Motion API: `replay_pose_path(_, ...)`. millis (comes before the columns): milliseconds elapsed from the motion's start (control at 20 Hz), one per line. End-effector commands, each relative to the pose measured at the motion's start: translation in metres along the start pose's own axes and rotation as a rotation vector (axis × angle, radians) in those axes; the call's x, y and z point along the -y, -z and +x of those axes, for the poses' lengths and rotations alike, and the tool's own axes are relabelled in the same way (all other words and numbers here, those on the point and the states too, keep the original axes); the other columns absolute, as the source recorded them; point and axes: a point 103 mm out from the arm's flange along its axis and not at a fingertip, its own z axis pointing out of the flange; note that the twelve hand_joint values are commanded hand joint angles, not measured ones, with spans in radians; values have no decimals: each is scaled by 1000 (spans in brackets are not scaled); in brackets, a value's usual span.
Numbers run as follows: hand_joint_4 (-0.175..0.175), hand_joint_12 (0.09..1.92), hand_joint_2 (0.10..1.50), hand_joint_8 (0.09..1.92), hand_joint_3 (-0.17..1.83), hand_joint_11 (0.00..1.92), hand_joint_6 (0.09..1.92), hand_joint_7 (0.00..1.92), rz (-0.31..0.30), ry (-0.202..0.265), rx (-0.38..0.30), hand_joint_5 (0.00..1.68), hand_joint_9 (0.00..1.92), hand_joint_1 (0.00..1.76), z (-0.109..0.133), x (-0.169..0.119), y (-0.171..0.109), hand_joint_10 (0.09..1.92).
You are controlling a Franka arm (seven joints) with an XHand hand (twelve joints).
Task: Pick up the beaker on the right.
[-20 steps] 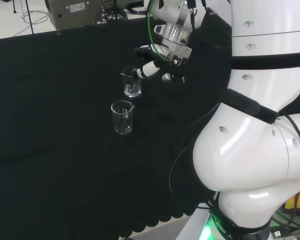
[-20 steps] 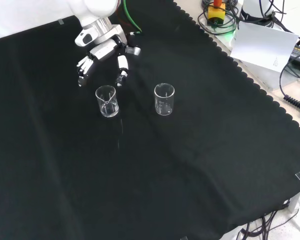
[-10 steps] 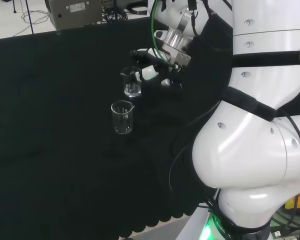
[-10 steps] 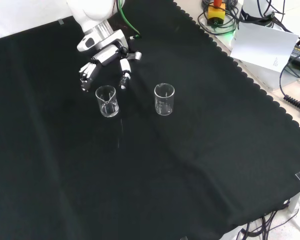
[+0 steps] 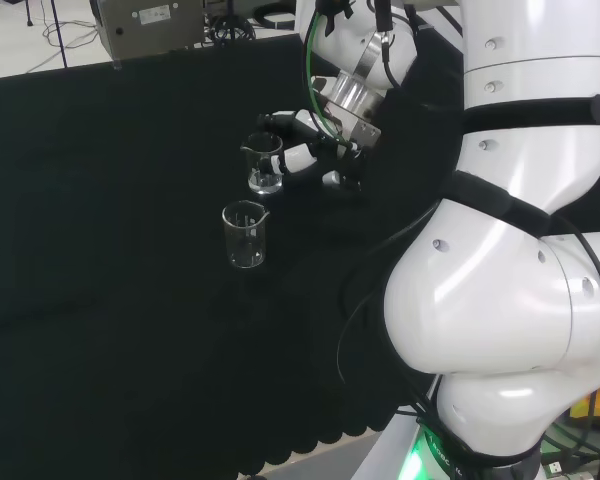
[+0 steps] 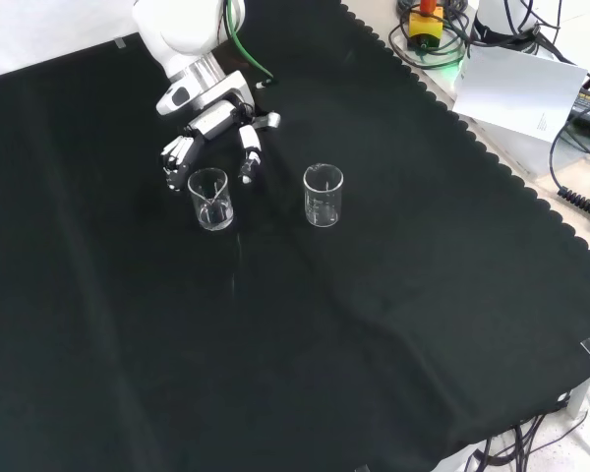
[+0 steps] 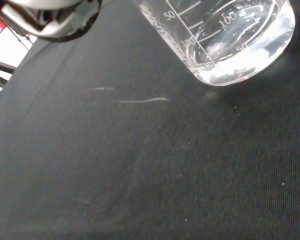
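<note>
The small clear glass beaker with a pouring spout [image 5: 264,164] that the hand is closing on stands upright on the black cloth [image 6: 374,324]; in the head view it is the farther of the two and slightly right, in the front view [image 6: 209,198] it is the left one, and in the wrist view [image 7: 225,40] it looms close with its printed scale toward the camera. The black and white robot hand [image 6: 211,138] sits just behind and above it in the front view, its fingers [image 6: 180,157] and thumb spread and only loosely bent, straddling the rim on either side and holding nothing; whether any fingertip already touches the glass I cannot tell. Over the last second the hand has dropped and slid toward this beaker, from a short way off to right at its rim, while the beaker itself has not shifted. That puts the task at the end of the approach: the likely next step is to curl the fingers round the wall and lift. A second clear glass beaker [image 6: 323,194], also upright, stands well apart to the right in the front view, nearer in the head view [image 5: 245,234], untouched.
</note>
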Motion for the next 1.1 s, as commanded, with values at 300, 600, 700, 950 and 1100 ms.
replay_pose_path(300, -75, 1430, 501, 748, 638, 0, 87, 213, -12, 11, -61, 452, 383, 783, -6, -9, -10, 677)
replay_pose_path(600, -75, 1429, 512, 753, 564, 0, 87, 213, -39, 19, -110, 437, 383, 738, -7, -13, -16, 679)
replay_pose_path(700, -75, 1430, 516, 755, 555, 0, 87, 217, -50, 20, -118, 438, 390, 742, -8, -13, -18, 681)
replay_pose_path(950, -76, 1432, 524, 759, 543, 6, 87, 232, -53, 27, -119, 465, 409, 781, -8, -16, -20, 684)
replay_pose_path(1100, -75, 1430, 534, 763, 548, 13, 87, 249, -51, 32, -118, 484, 422, 835, -7, -17, -21, 683)
